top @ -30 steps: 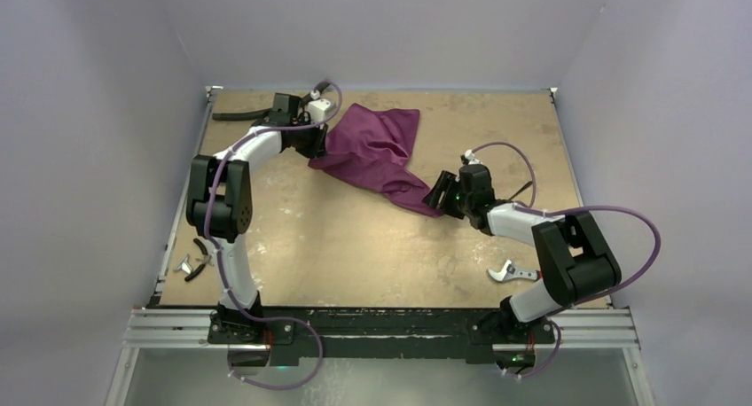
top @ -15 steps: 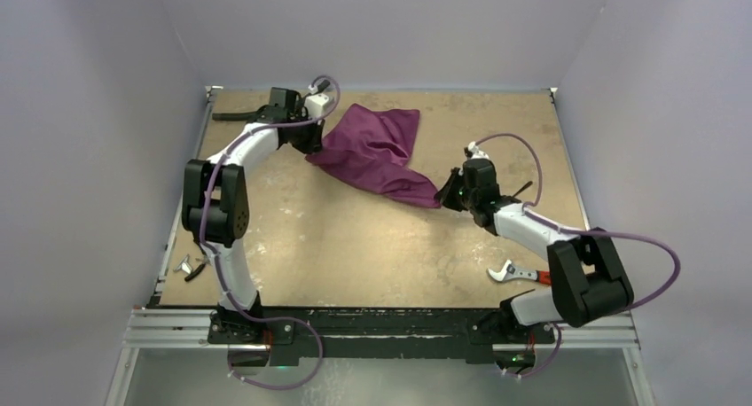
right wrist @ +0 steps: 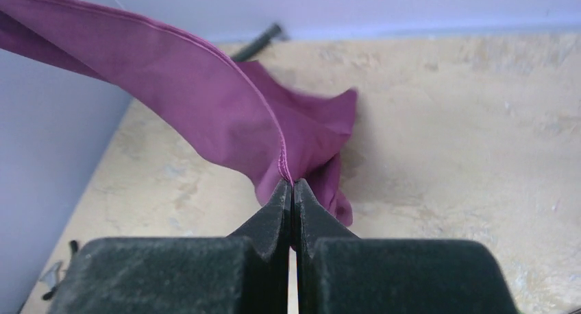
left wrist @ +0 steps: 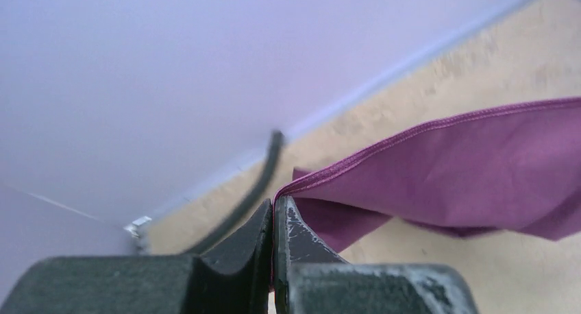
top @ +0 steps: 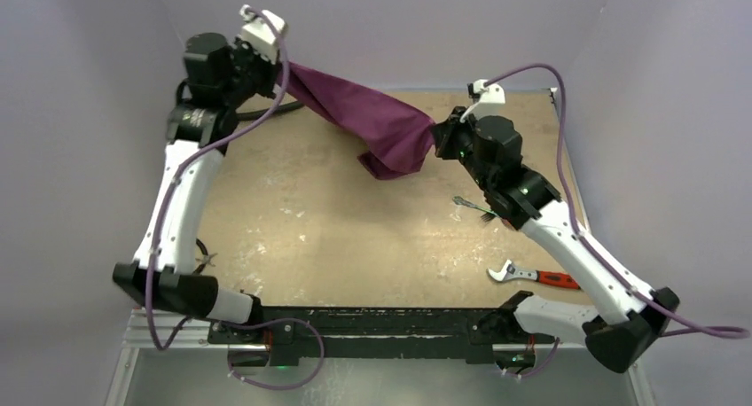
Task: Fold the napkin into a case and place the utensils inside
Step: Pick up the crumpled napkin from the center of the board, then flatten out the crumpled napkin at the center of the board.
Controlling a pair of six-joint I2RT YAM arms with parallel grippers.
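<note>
Left gripper clamped tight on a hemmed corner of the napkin, upper left of the top view. Right gripper pinched closed on another hem, upper centre-right. Cloth hangs between them above the table, sagging mid-frame. Fork lies below the right gripper; red-handled wrench lower right.

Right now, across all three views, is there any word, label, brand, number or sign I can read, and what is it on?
None can be read.
The napkin is plain purple cloth. The red-handled wrench, the table, the back wall, the left claw and the right claw show no legible lettering.
</note>
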